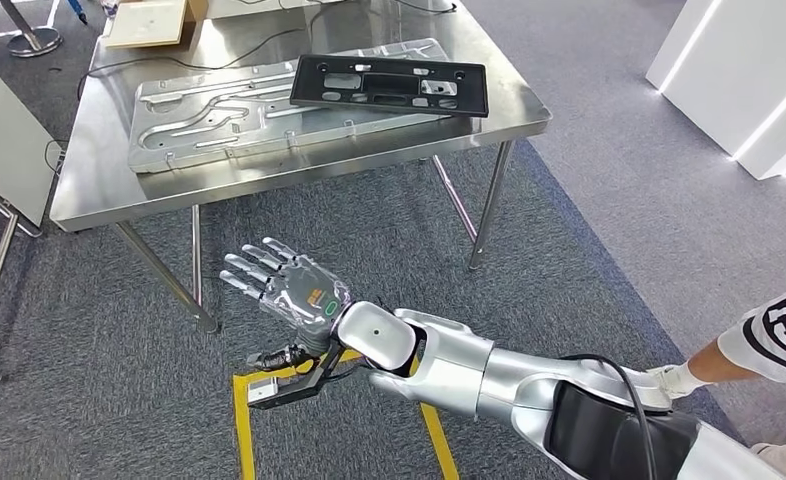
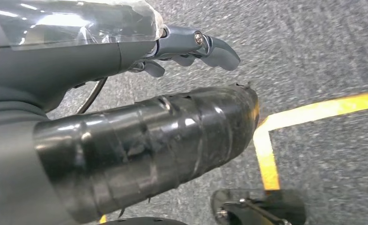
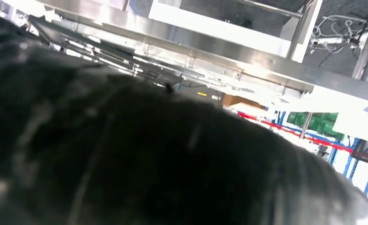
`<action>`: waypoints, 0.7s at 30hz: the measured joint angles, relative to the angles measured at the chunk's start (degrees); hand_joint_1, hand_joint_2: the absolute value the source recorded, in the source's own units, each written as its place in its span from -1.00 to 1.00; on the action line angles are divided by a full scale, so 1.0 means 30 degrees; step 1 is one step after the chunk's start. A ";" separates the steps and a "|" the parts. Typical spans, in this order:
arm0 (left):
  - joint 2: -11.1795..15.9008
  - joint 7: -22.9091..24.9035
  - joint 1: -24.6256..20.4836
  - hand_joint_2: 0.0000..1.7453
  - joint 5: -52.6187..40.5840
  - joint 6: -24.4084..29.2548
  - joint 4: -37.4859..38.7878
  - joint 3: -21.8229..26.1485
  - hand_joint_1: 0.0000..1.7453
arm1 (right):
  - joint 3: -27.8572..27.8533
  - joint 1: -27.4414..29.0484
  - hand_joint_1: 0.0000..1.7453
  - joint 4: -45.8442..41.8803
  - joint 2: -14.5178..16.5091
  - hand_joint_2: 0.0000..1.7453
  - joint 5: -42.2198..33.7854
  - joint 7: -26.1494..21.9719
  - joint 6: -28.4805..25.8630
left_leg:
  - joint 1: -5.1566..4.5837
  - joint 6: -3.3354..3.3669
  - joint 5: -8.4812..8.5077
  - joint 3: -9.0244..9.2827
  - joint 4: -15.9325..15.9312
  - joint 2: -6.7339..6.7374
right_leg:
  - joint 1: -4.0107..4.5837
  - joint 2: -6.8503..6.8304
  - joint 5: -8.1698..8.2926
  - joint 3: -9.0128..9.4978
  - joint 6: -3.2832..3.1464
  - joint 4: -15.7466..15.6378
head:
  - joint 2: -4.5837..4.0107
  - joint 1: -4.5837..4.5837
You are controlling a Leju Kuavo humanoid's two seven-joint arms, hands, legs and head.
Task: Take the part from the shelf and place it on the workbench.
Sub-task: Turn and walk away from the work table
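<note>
The black flat part (image 1: 389, 85) with several cutouts lies on the steel workbench (image 1: 99, 180), partly over a large silver stamped plate (image 1: 229, 115). My right hand (image 1: 287, 288) hovers over the carpet in front of the bench, below its near edge, fingers spread and holding nothing. The right wrist view is blurred; it shows the hand's dark thumb (image 3: 126, 154) and the bench's steel edge (image 3: 229, 65) beyond it. My left hand (image 2: 140, 84) hangs over the floor with its fingers (image 2: 196, 47) stretched out and nothing in them.
A person's leg and white shoe (image 1: 684, 378) stand at the right, close to my right arm. Yellow tape (image 1: 244, 420) marks the carpet below the hand. A flat cardboard box (image 1: 149, 22) sits at the bench's far edge. White cabinets (image 1: 749, 80) stand at the far right.
</note>
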 joint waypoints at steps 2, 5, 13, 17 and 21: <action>0.0004 0.0000 0.0006 -1.00 0.0000 0.0000 0.0000 0.0000 -1.00 | 0.0007 0.0025 -1.00 0.0000 0.0000 -1.00 0.0000 0.0000 0.0000 | 0.0047 -0.0032 0.0587 0.1150 -0.1284 0.0009 | -0.0022 0.0001 0.0161 -0.0329 0.0099 0.0142 | 0.0000 0.0000; 0.0009 -0.0004 -0.0040 -1.00 0.0000 0.0002 0.0000 0.0000 -1.00 | 0.0009 0.0005 -1.00 -0.0005 0.0000 -1.00 0.0000 0.0000 -0.0005 | -0.0006 0.0205 0.1479 0.3371 -0.4860 -0.0018 | 0.0011 -0.0007 0.0353 -0.0593 0.0360 0.0318 | 0.0000 0.0000; 0.0005 -0.0005 -0.0043 -1.00 0.0002 0.0000 0.0000 0.0007 -1.00 | 0.0009 0.0005 -1.00 0.0007 -0.0024 -1.00 0.0007 0.0000 0.0005 | -0.0024 0.1365 0.2496 0.2946 -0.5596 0.0071 | -0.0068 0.0122 -0.1809 -0.1953 0.1143 0.3459 | 0.0000 0.0015; 0.0009 0.0009 0.0000 -1.00 0.0022 -0.0004 0.0000 0.0007 -1.00 | 0.0022 0.0082 -1.00 0.0044 -0.0029 -1.00 0.0007 0.0000 0.0022 | -0.0063 0.1313 0.2927 0.2198 -0.5417 0.0072 | -0.0092 0.0129 -0.2344 -0.1652 0.1173 0.4658 | 0.0000 0.0009; 0.0002 0.0015 -0.0012 -1.00 0.0022 -0.0007 0.0000 0.0007 -1.00 | 0.0024 -0.0009 -1.00 0.0044 -0.0016 -1.00 0.0011 0.0000 0.0016 | -0.0158 0.0996 0.3223 0.1802 -0.5197 0.0039 | 0.0055 0.0146 -0.1172 0.1083 0.0802 0.0298 | 0.0000 0.0006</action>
